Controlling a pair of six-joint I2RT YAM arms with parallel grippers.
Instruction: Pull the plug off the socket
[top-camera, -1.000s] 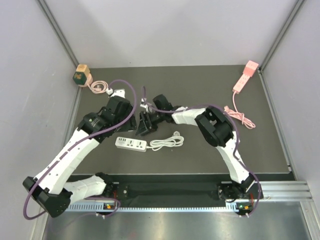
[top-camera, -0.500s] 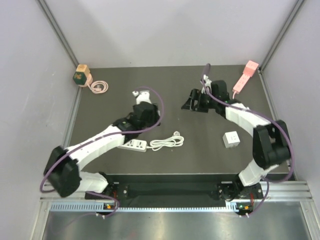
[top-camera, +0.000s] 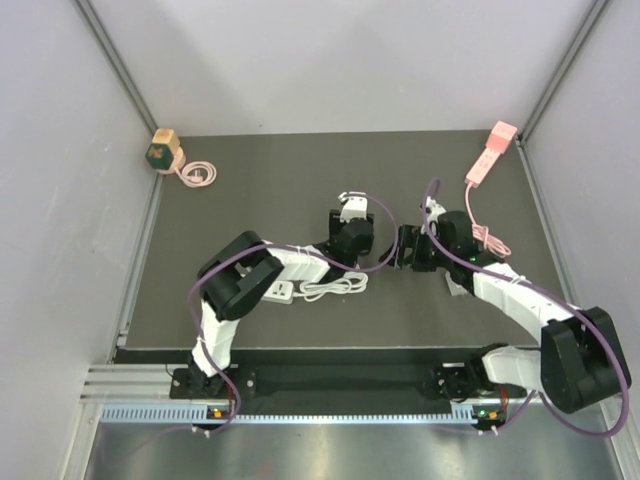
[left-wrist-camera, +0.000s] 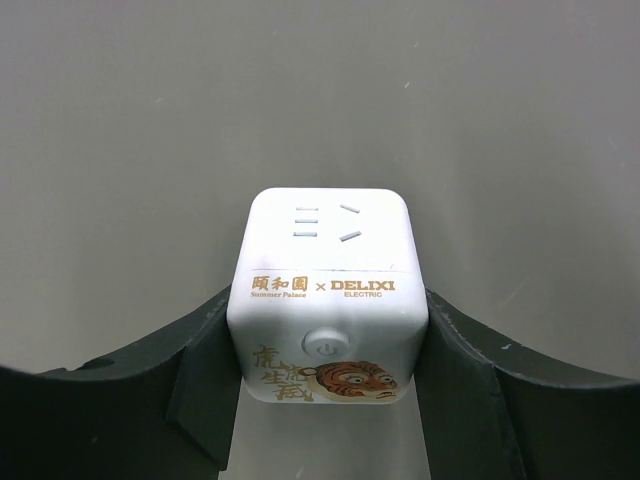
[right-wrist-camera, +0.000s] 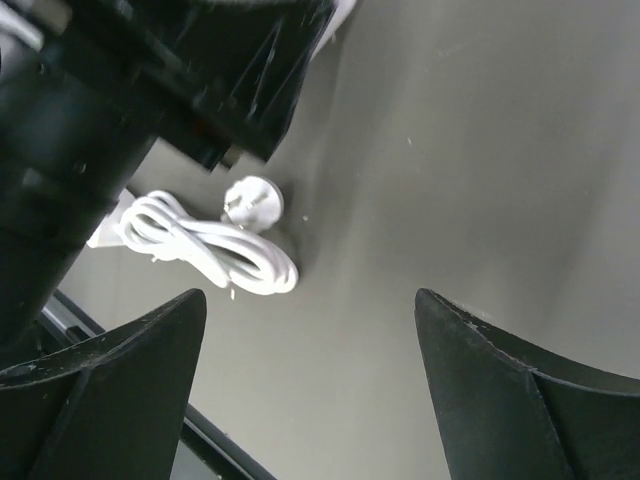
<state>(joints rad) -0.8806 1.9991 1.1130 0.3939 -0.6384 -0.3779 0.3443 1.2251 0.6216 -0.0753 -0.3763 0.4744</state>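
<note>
We see the dark mat (top-camera: 250, 200) with both arms bent in toward its middle. The left arm (top-camera: 290, 262) folds sharply and reaches from the mat's near left to its centre. The right arm (top-camera: 510, 290) curves in from the mat's near right. The left gripper (left-wrist-camera: 327, 330) is clamped on the white cube socket (left-wrist-camera: 327, 290), one black finger against each side, with the DELIXI face and a tiger print toward the wrist camera. That puts the socket near the mat's centre, though we cannot tell whether it touches the mat. The right gripper (right-wrist-camera: 310, 300) stands just right of the centre, its fingers wide apart. A pink power strip (top-camera: 490, 152) lies at the mat's far right corner. A white power strip (top-camera: 281, 291) lies near the mat's front edge, partly under the left arm. Its coiled white cable (top-camera: 335, 285) lies beside it and ends in a plug (right-wrist-camera: 250, 200) lying on the mat. A small green block (top-camera: 160, 152) sits at the far left corner.
</note>
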